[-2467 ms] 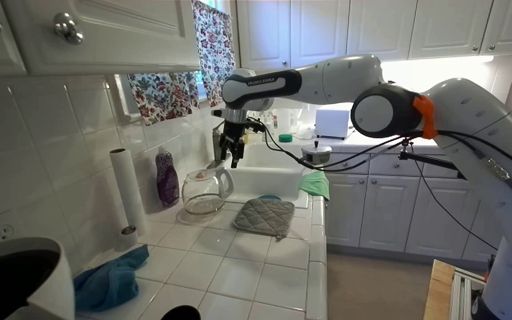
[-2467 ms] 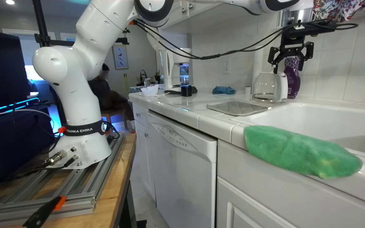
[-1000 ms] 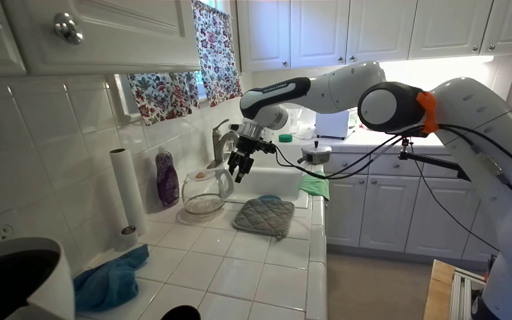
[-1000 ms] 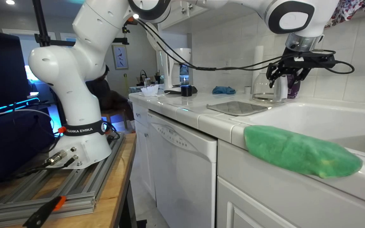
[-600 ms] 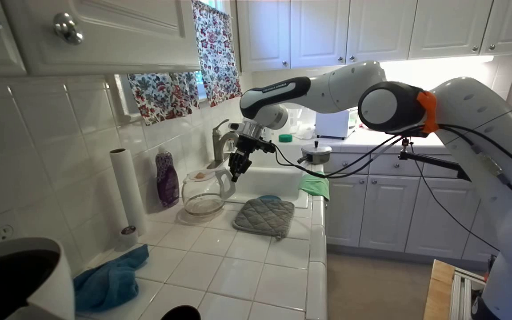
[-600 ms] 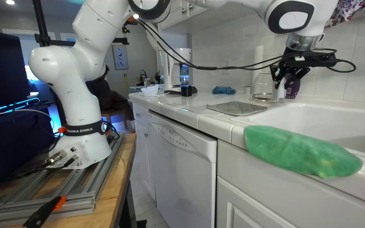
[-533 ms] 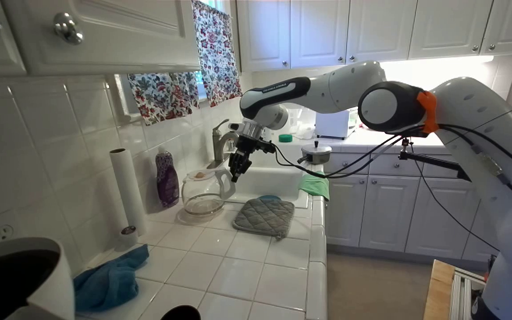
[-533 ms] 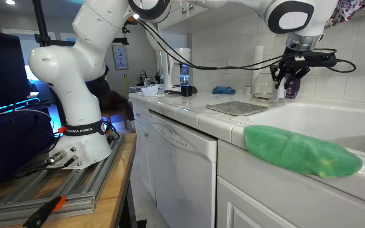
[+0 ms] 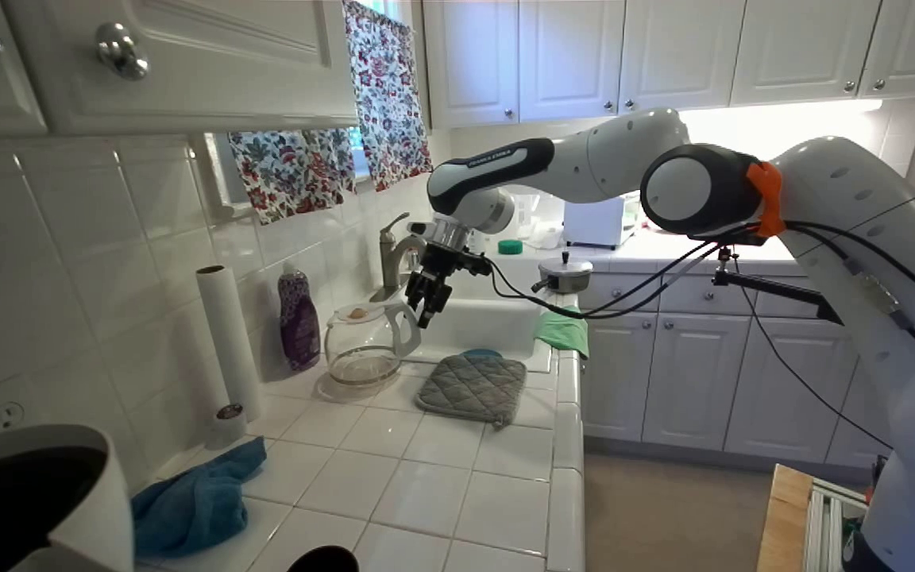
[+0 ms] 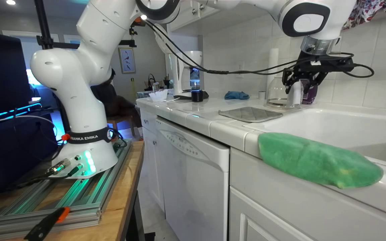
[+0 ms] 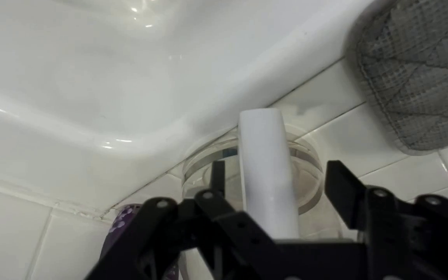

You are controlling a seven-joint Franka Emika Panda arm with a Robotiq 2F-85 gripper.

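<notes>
Black two-fingered gripper (image 11: 276, 175): spread apart, its fingers (image 11: 342, 194) standing on either side of a smooth white handle (image 11: 265, 155), with a gap showing at both sides of it in the wrist view; tilted and pointing downward in both exterior views.
Clear round glass carafe (image 9: 362, 342): upright on the white tiled tabletop (image 9: 426, 477), just beside the glossy white sink (image 11: 91, 77); the handle belongs to it and juts out on the sink side.
Gray quilted fabric pot holder (image 9: 473, 387): flat on the tabletop near the carafe, along the sink rim, a teal patch (image 9: 480, 352) showing at its far edge.
Wall side: purple plastic bottle (image 9: 299, 322) with a floral pattern, upright near the carafe against the white tiled wall (image 9: 84, 302); tall white roll (image 9: 229, 342) close by, also upright, with a small white cylindrical container (image 9: 225, 429) just beside its foot.
Sink surroundings: brushed-metal faucet (image 9: 388, 266) at the wall side; limp green cloth (image 10: 317, 159) draped over the front edge; small lidded metal pot (image 9: 565, 274) near the sink.
Crumpled blue cloth (image 9: 195, 504): lying on the tabletop, well apart from the carafe.
White robot arm (image 9: 847, 191): extends over to the carafe from a wooden bench (image 10: 122, 197) with metal rails; green lights (image 10: 89, 162) glow on its base.
Below the tabletop: white dishwasher (image 10: 193, 180) with a curved control strip.
Background: floral curtains (image 9: 382, 95), white cabinets (image 9: 680, 56) and a seated person (image 10: 116, 100) in dark clothes.
</notes>
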